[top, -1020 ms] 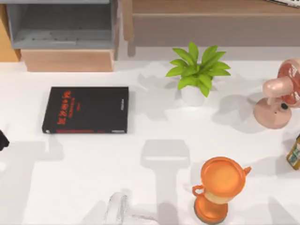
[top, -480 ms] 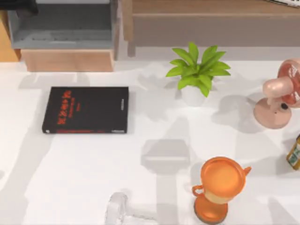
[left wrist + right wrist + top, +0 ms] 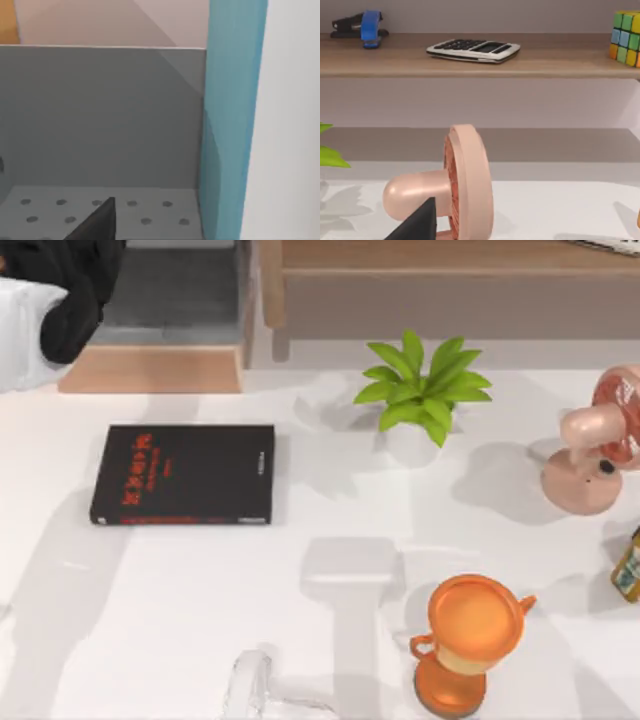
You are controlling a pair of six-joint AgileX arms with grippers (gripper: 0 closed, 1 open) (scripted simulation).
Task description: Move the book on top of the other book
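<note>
Black book (image 3: 183, 474), top view: red lettering on cover, too small to read; small pale mark near one edge, also not readable. Calculator (image 3: 473, 49), right wrist view: keys visible, no readable signs. No other readable text.

Black book (image 3: 183, 474) left, plant (image 3: 421, 396) right

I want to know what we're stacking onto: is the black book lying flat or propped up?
Flat. In the top view the black book lies cover-up on the white table, red lettering facing the camera.
</note>
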